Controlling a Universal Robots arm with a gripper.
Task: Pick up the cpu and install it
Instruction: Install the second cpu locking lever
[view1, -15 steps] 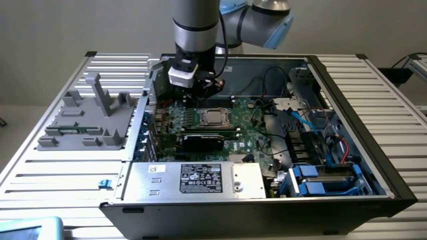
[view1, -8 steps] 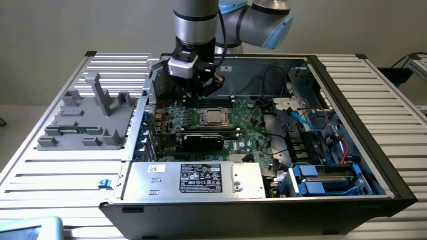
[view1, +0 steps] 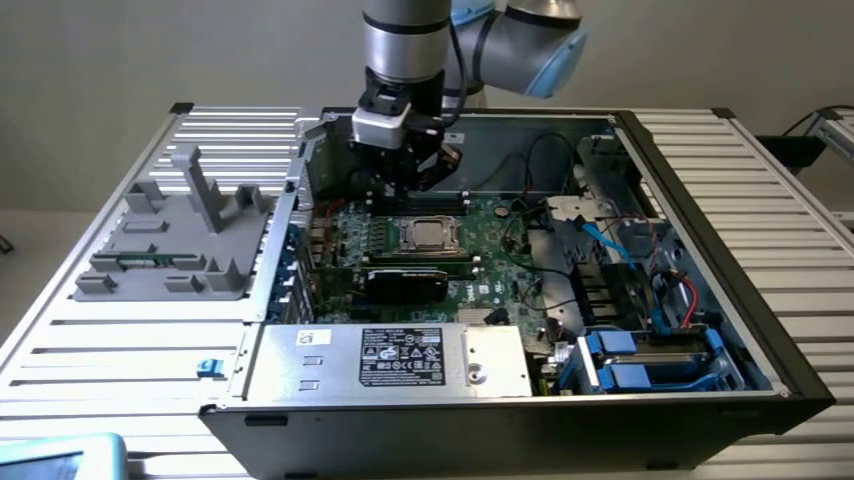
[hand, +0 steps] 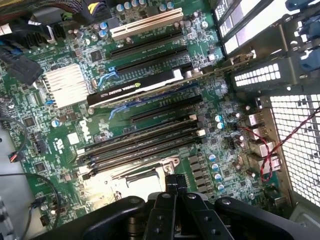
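So the cpu (view1: 427, 234) is sitting in its socket (view1: 424, 218) on the green motherboard (view1: 507, 270), shiny top facing up, about mid-board inside the open computer case (view1: 694, 300). My tool (view1: 407, 178) hangs just above it, a little toward the back wall of the case, not touching the chip. From the wrist view its fingers (hand: 172, 187) look pressed together with nothing between them. A grey parts holder (view1: 180, 240) sits on the slatted surface (view1: 120, 345) at the exterior view's left.
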